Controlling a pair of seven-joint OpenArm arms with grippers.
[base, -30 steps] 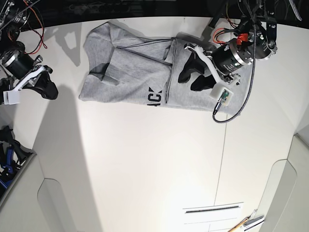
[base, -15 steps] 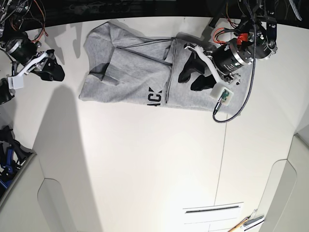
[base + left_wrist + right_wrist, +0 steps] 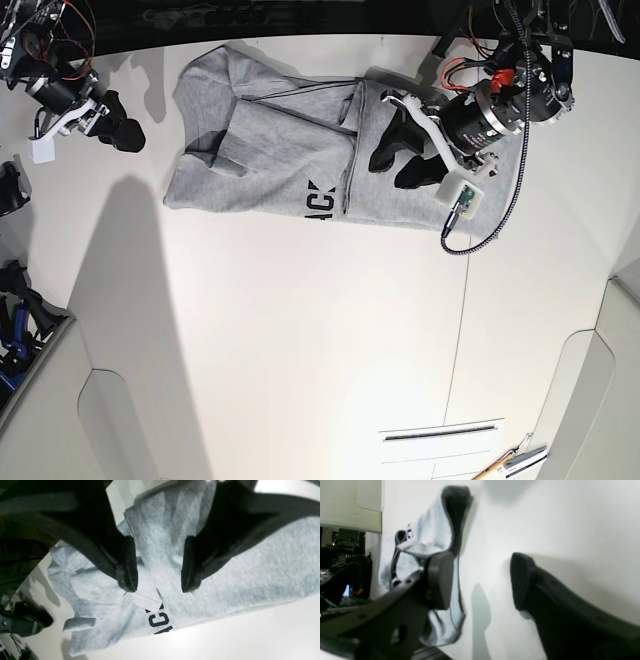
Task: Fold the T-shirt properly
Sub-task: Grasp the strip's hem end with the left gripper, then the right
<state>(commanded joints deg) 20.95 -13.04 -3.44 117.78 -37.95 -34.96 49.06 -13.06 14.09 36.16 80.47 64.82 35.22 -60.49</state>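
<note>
The heather-grey T-shirt [image 3: 280,150] lies partly folded at the far side of the white table, with black lettering [image 3: 319,202] showing at its near edge. My left gripper [image 3: 398,162] is open above the shirt's right part. In the left wrist view its black fingers [image 3: 127,565] straddle grey cloth [image 3: 225,580], with the lettering [image 3: 160,621] just below. My right gripper [image 3: 122,132] is open and empty over bare table, left of the shirt. In the right wrist view [image 3: 480,582] the shirt [image 3: 432,535] lies beyond the fingertips.
A white camera module [image 3: 462,196] and a grey cable [image 3: 495,215] hang off the left arm near the shirt's right edge. A slot [image 3: 440,432] and tools [image 3: 510,462] lie at the near right. Dark gear [image 3: 15,320] sits at the left edge.
My right arm has moved toward the far edge and rightward, closer to the shirt's left side. The left arm and the shirt have not moved.
</note>
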